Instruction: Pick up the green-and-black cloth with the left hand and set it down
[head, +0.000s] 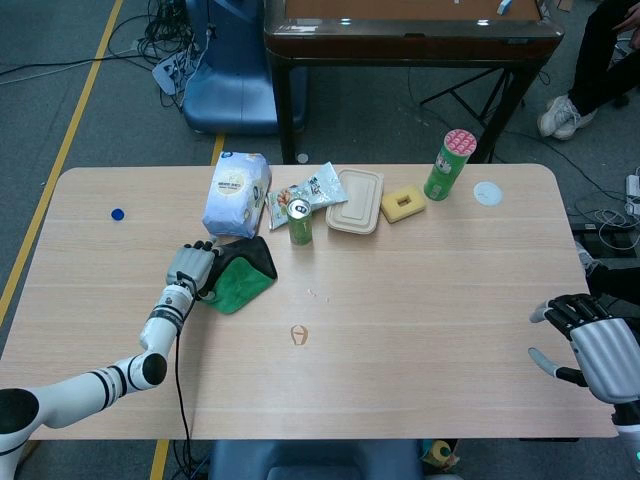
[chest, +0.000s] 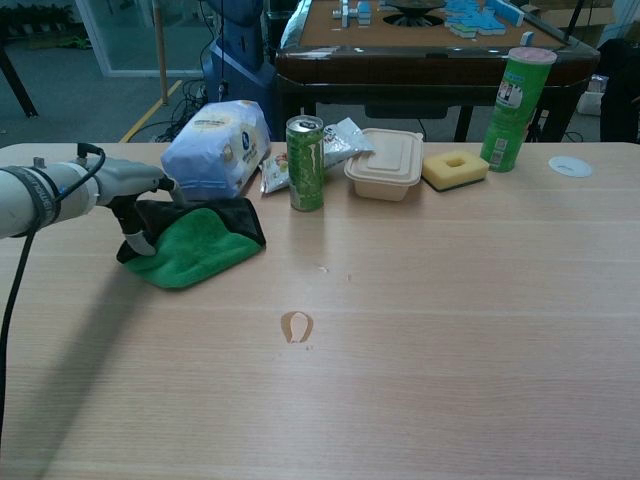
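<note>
Item: green-and-black cloth (chest: 195, 243), folded, lying bunched up on the counter (head: 420, 300) just in front of the blue-and-white packet (head: 236, 193) and left of the green can (chest: 305, 163). We find the left hand (head: 190, 270) at the cloth's left edge, fingers (chest: 135, 236) reaching down onto the black border; in the chest view they touch the fabric, but we cannot tell whether they have closed on it, and the cloth is not lifted. We judge the step in hand to be the grasp. The next move, as we read it, calls for the fingers to gather a fold firmly before any lift. Right hand (head: 598, 352): at the counter's near right edge, fingers apart, holding nothing, well apart from the cloth.
</note>
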